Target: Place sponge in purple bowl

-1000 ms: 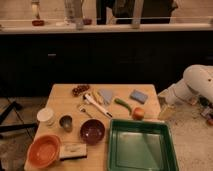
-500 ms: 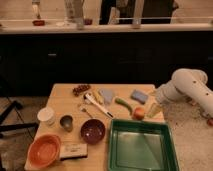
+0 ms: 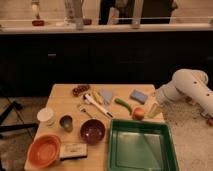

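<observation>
The sponge [image 3: 139, 96] is a small blue-grey block lying at the back right of the wooden table [image 3: 60, 102]. The purple bowl [image 3: 93, 131] stands empty near the table's front middle, left of the green tray. My white arm [image 3: 186, 88] reaches in from the right. The gripper [image 3: 153, 109] hangs at the table's right edge, just right of and in front of the sponge, beside a small orange fruit [image 3: 138, 113]. It holds nothing that I can see.
A green tray [image 3: 140, 148] fills the front right. An orange bowl [image 3: 44, 151], beige block [image 3: 73, 150], metal cup [image 3: 66, 122] and white cup [image 3: 45, 116] stand at the left. A grey-blue cloth [image 3: 106, 95], green pepper [image 3: 123, 105], utensils [image 3: 97, 105] and dark fruit [image 3: 80, 90] lie mid-table.
My arm has swung left from off the table's right side, bringing the gripper to the right edge close to the sponge. The objects on the table have not moved.
</observation>
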You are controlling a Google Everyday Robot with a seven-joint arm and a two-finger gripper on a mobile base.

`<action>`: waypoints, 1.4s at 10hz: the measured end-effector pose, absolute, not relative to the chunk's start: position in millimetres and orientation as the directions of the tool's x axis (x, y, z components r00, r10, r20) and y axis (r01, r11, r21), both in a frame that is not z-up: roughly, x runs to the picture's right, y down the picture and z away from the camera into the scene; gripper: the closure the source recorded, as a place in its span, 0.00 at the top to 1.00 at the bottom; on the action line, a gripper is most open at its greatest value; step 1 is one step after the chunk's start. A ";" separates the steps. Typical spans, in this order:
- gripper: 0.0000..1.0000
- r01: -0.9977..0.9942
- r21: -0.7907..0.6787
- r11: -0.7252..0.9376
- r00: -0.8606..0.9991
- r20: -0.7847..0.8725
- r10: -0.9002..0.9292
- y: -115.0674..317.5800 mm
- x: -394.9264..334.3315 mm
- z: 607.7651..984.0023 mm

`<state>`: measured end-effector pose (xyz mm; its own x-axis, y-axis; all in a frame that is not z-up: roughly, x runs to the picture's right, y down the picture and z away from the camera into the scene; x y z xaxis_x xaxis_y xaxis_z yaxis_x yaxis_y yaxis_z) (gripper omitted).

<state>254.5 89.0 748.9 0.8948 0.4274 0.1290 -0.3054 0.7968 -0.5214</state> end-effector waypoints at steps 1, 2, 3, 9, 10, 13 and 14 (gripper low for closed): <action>0.80 -0.343 -0.504 0.793 0.878 0.128 0.461 88.4 257.9 750.0; 0.80 -0.450 -0.477 0.755 0.823 0.106 0.558 86.4 266.3 755.2; 0.80 -0.521 -0.465 0.716 0.774 0.094 0.626 82.4 266.9 762.3; 0.80 -0.591 -0.430 0.682 0.708 0.129 0.695 58.8 258.9 817.9; 0.80 -0.589 -0.438 0.679 0.707 0.127 0.696 54.8 255.1 827.7; 0.80 -0.569 -0.465 0.679 0.715 0.128 0.687 46.6 245.9 847.1; 0.80 -0.571 -0.463 0.678 0.714 0.127 0.688 47.0 248.2 846.8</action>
<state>248.2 47.0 846.8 0.7143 0.6883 0.1267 -0.5710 0.6778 -0.4632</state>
